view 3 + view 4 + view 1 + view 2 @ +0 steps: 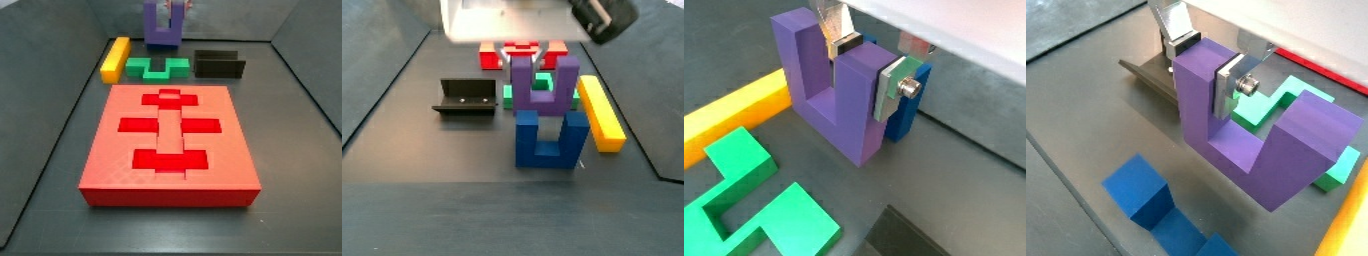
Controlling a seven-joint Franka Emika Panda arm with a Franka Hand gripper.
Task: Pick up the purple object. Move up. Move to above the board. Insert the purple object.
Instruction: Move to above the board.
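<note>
The purple object is a U-shaped block held in the air with its prongs up over the far end of the floor from the board. My gripper is shut on one of its prongs, one silver finger on each side; this shows in both wrist views. In the side views the gripper sits over the block, which hangs in the air near the blue U-shaped block. The purple object hangs clear of the floor. The board also shows behind it.
A yellow bar and a green piece lie between the purple object and the board. The fixture stands beside the green piece. Grey walls ring the floor.
</note>
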